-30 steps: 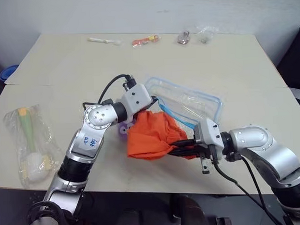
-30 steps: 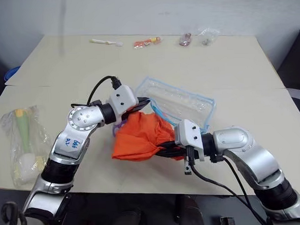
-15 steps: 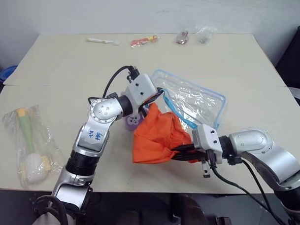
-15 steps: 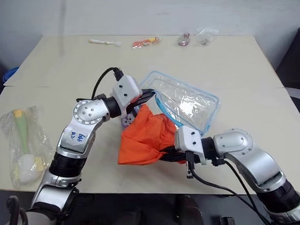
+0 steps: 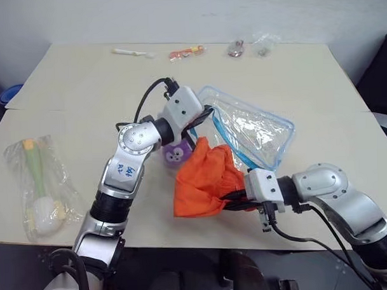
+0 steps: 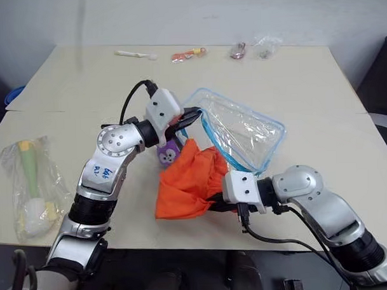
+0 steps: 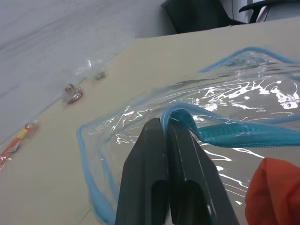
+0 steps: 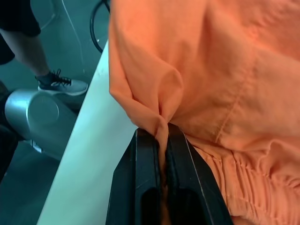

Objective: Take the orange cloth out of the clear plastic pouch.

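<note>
left hand pinching the clear plastic pouch trim, right hand pinching the orange cloth; seemingly nearly free, pull apart next.

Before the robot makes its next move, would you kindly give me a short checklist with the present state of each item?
1. Left end effector shut on the blue trim of the clear plastic pouch: ok.
2. Right end effector shut on a fold of the orange cloth: ok.
3. Pouch mouth lifted off the table: ok.
4. Cloth fully out of the pouch: cannot tell; its top edge lies at the mouth.
5. Purple plush bunny apart from both grips: ok.
</note>
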You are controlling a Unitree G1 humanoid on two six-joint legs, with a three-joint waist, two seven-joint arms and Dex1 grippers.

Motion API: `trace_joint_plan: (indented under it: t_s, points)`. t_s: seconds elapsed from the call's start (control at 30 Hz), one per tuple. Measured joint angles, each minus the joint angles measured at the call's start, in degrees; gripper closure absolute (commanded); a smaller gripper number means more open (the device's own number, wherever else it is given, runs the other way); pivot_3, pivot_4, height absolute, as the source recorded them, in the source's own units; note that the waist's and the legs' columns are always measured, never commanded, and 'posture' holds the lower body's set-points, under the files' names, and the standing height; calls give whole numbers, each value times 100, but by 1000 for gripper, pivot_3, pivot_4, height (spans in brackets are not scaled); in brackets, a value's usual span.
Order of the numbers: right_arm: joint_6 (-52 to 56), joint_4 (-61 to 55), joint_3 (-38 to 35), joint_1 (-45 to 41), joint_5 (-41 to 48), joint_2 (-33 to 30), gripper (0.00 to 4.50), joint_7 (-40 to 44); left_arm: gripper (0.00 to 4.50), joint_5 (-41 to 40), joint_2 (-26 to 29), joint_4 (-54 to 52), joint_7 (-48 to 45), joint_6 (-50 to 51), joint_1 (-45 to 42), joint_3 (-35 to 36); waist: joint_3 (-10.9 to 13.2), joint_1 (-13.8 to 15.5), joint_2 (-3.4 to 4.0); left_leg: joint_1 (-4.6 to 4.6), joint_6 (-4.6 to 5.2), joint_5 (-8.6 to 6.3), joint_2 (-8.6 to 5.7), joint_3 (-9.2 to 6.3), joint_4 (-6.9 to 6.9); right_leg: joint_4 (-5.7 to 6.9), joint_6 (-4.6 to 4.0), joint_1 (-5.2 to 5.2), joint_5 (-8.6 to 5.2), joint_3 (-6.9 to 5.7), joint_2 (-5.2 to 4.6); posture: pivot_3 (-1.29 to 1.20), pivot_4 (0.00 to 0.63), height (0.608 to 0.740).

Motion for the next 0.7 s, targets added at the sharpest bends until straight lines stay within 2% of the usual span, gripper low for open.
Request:
trace_joint_plan:
  t_s: [0.17,0.33,0.4,0.5,0.63,0.7]
  points:
    - [-383,336,171,-52,-410,63,4486,-12,4500,17,42,-12,4,38,-3,15,0,-3,0,0,0,0,0,1,0,0,0,0,0,-1,0,0,150,740]
    - [-439,138,66,-61,-72,72,4486,223,4500,343,188,143,43,-19,-4,-217,0,-3,0,1,0,0,0,0,0,0,0,0,0,0,1,0,150,740]
    - [-212,-55,-82,-98,330,69,4486,291,4500,516,292,274,46,-82,-3,-356,0,-4,0,0,0,0,0,0,0,0,0,0,0,-1,1,0,150,740]
    - [655,-409,-667,-519,1497,50,4486,140,4500,786,432,472,51,-238,8,-476,0,-5,0,0,0,0,2,-1,3,2,0,0,0,-1,1,0,150,740]
    - [1233,-554,-1336,-879,2230,-264,4486,-3,4500,1023,615,642,48,-421,179,-592,0,-1,0,0,0,0,2,-2,3,1,0,0,0,-1,0,0,150,740]
    - [1537,-450,-1631,-1051,2568,-413,4500,-75,4024,1056,729,666,14,-412,369,-590,0,-1,0,-1,0,0,1,0,3,2,0,0,0,0,-2,0,150,740]
